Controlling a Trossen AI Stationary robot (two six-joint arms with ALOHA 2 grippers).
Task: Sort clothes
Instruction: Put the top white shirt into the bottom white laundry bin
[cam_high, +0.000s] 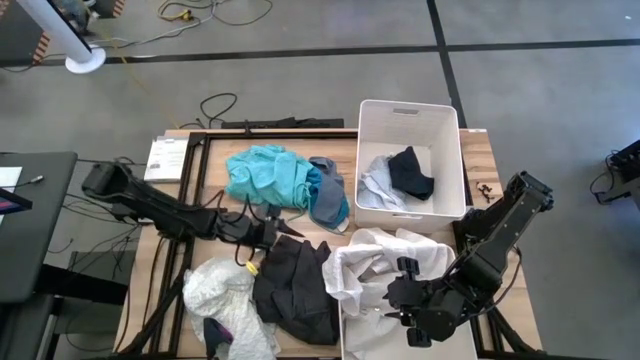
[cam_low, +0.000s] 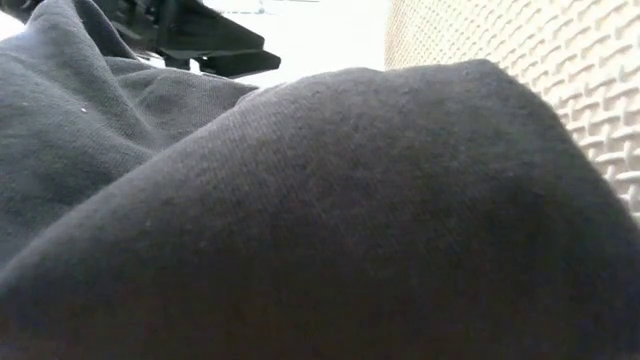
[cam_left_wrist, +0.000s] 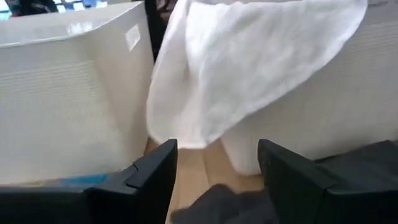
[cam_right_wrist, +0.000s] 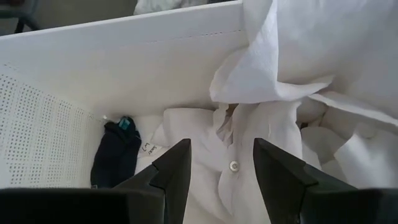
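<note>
Lying on a wooden counter (cam_high: 477, 150) over grey floor: teal garment (cam_high: 265, 176) at 11 o'clock, grey-blue piece (cam_high: 328, 198) just beside it, dark grey garment (cam_high: 296, 290) at 6 o'clock, leaf-print white one (cam_high: 226, 300) at 7 o'clock. Sitting at 1 o'clock, a white bin (cam_high: 410, 116) holding pale and black clothes. Reaching from 9 o'clock, left hand (cam_high: 283, 231), fingers apart, empty, above the dark garment. Hovering at 5 o'clock, right hand (cam_right_wrist: 221, 171), fingers parted, empty, over the white shirt (cam_high: 375, 262) draped into the near bin (cam_right_wrist: 124, 56).
</note>
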